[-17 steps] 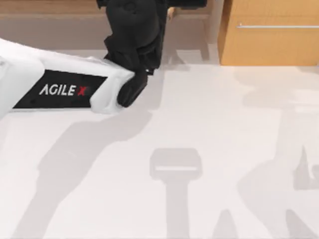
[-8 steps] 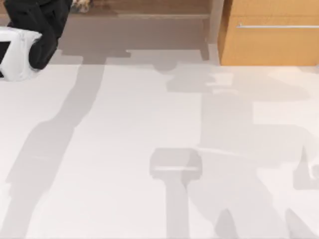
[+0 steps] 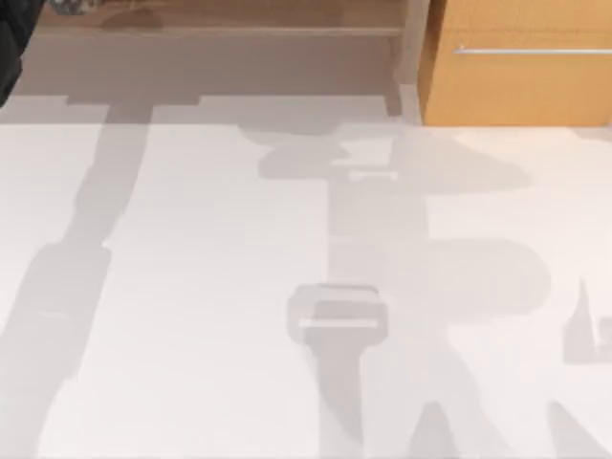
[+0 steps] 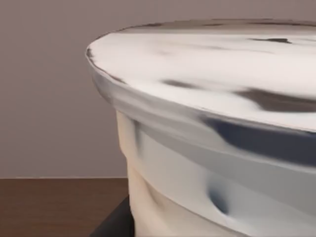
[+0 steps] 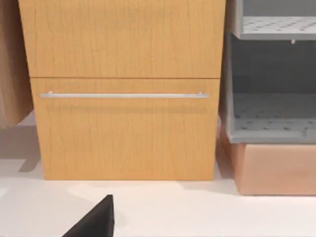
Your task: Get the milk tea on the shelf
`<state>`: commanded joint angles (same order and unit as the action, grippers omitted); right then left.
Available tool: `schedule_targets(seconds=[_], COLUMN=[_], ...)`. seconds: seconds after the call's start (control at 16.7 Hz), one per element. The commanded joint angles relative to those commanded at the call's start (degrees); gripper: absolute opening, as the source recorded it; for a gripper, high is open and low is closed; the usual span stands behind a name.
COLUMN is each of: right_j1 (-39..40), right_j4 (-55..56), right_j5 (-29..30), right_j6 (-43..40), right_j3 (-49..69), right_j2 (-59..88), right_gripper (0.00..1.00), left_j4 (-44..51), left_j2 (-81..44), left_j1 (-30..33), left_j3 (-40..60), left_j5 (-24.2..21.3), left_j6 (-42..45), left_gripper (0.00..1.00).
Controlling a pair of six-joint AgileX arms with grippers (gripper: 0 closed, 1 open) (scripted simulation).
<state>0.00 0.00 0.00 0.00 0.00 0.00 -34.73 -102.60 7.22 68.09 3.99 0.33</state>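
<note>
The milk tea (image 4: 207, 123) is very close in the left wrist view: a white domed lid over a creamy beige cup wall. My left gripper is shut on it, with one dark finger (image 4: 114, 223) against the cup's side. Behind the cup lies a brown board of the shelf (image 4: 54, 207). In the top view the black end of my left arm (image 3: 10, 43) sits at the far top left, over the shelf (image 3: 249, 19), and a grey scrap of the cup's lid (image 3: 72, 7) shows beside it.
A light grey upright post (image 3: 413, 48) ends the shelf. Right of it stands an orange-wood cabinet (image 3: 521, 81) with a metal bar handle (image 5: 123, 95). Grey perforated racks (image 5: 269, 123) stand beside the cabinet. A dark part of my right gripper (image 5: 96, 219) hangs over the white table (image 3: 239, 287).
My left arm has swung from the top middle to the far top left, almost out of the top view, carrying the cup along the shelf.
</note>
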Motion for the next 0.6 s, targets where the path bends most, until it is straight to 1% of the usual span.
schedule_targets(seconds=[0.36, 0.6], right_j1=[0.0, 0.0], right_j4=[0.0, 0.0], right_j5=[0.0, 0.0], right_j6=[0.0, 0.0], right_j3=[0.0, 0.0], right_j2=[0.0, 0.0], right_gripper=[1.00, 1.00], left_j4=[-0.2, -1.7], left_j2=[-0.4, -5.2], left_j1=[0.2, -0.1], left_j3=[0.1, 3.4], left_j5=[0.1, -0.3], left_j6=[0.1, 0.0], left_gripper=[0.00, 0.00])
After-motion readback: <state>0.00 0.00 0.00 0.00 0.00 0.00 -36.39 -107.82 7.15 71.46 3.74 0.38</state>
